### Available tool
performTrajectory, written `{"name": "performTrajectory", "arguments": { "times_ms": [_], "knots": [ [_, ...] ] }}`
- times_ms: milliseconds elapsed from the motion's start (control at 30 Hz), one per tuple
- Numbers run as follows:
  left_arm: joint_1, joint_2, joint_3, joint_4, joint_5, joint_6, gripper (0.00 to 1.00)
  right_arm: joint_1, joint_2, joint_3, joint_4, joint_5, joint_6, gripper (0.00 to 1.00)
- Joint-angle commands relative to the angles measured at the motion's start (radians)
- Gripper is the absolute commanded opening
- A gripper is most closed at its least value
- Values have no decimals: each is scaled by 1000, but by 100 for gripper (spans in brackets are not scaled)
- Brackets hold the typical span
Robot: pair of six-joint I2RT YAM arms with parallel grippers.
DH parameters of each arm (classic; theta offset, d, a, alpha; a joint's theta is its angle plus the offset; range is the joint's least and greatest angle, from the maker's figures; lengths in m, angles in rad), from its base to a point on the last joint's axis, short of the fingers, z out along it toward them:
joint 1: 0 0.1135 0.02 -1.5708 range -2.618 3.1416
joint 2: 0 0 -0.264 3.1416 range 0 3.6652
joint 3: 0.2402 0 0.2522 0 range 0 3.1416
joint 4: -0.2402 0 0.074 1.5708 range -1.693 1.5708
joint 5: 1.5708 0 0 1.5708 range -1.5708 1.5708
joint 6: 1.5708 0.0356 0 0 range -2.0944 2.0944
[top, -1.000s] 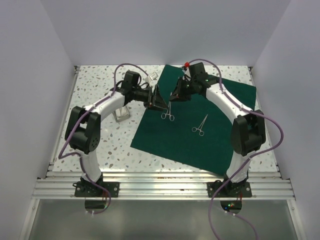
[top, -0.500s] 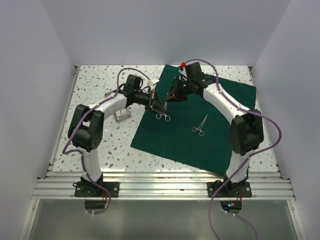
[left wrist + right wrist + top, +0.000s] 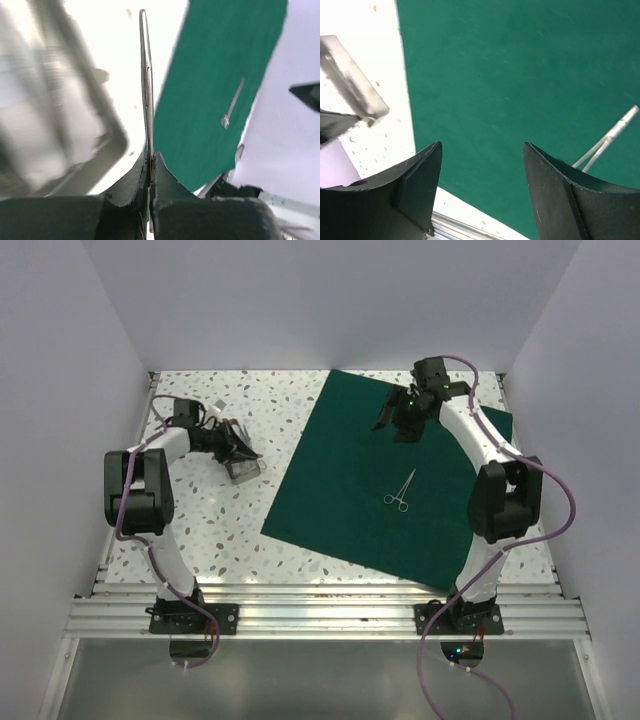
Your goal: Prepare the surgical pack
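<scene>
1. One speckled bench (image 3: pixel 200 530) carries everything, with both arms bolted along its near edge.
2. One dark green surgical pack (image 3: pixel 350 490) lies unfolded as a flat sheet across the right half of the bench. It sits skewed, one corner near the far edge and another near the near edge.
3. Right gripper (image 3: pixel 482 150) hangs over the far part of the sheet, its jaws spread wide and holding nothing.
4. Left gripper (image 3: pixel 151 159) reaches over the bare left side of the bench toward the metal tray. Its jaws are pinched tight on a thin steel instrument (image 3: pixel 146 90), seen edge-on and jutting straight out from the fingertips.
5. One metal tray (image 3: pixel 243 469) rests on the bare bench just left of the sheet, right beside the left gripper.
6. One pair of forceps (image 3: pixel 400 490) lies on the middle of the sheet, apart from both grippers.
</scene>
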Motion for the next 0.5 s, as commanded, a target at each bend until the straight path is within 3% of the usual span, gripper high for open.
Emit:
{"name": "performTrajectory", "arguments": {
  "times_ms": [0,333,433,467],
  "knots": [
    [60,-29,35,-87,-81,58,0,16,-33,-33,-42,-3,-8,70],
    [95,103,159,-124,-115,61,1,16,4,-31,-59,-35,-16,70],
    [100,133,190,-164,-137,70,11,16,11,-28,-63,-44,-20,70],
    [103,135,190,-159,-138,68,19,15,16,-30,-63,-47,-22,70]
  ]
}}
